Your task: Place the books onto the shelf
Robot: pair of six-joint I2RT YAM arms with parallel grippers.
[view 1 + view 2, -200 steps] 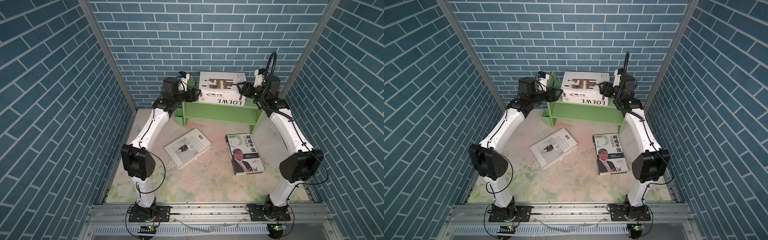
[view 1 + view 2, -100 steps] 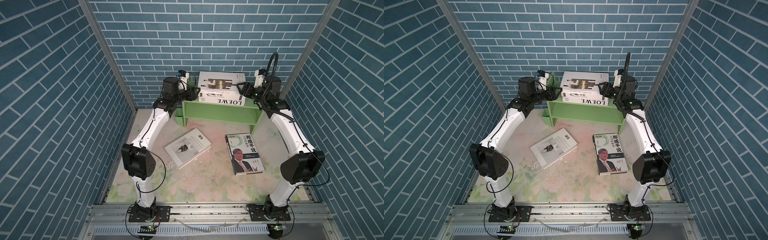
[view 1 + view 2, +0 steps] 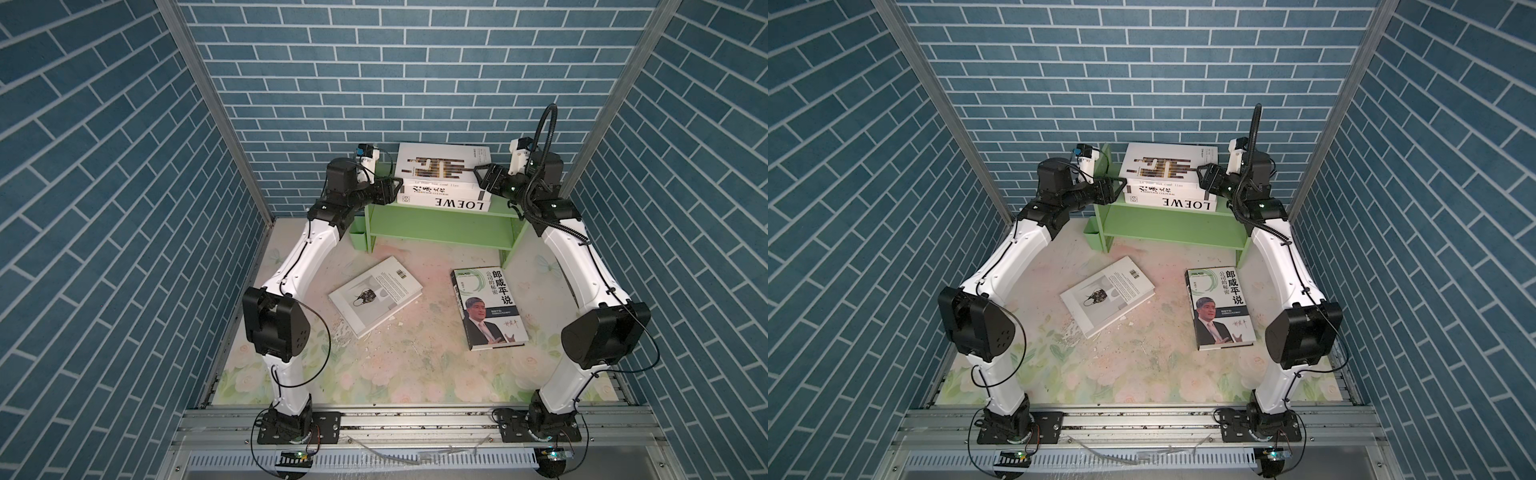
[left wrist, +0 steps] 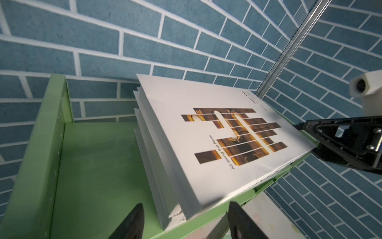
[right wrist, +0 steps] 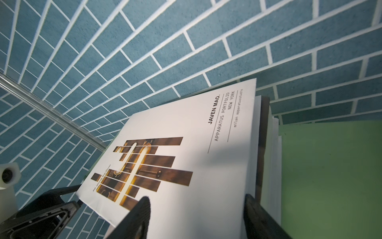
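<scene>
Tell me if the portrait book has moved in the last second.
No. The portrait book keeps the same spot and angle relative to the shelf and its front leg in a top view.

Robot lab booth: printed brick panels [image 3: 374, 83] are enclosing a floral worktop [image 3: 415, 370], arms [image 3: 305, 257] sitting bolted on aluminium rail [image 3: 415, 420].

Enclosure: blue brick-pattern walls [image 3: 374, 83] on three sides, with metal posts [image 3: 216, 108] at both back corners. The counter [image 3: 415, 374] has a floral cover, pale and scuffed toward the middle. White flakes [image 3: 345, 337] lie scattered left of centre. A small green cup [image 3: 358, 240] shows at back left in both top views. An aluminium rail [image 3: 415, 420] runs along the front, with a slotted strip [image 3: 374, 459] below it.
</scene>
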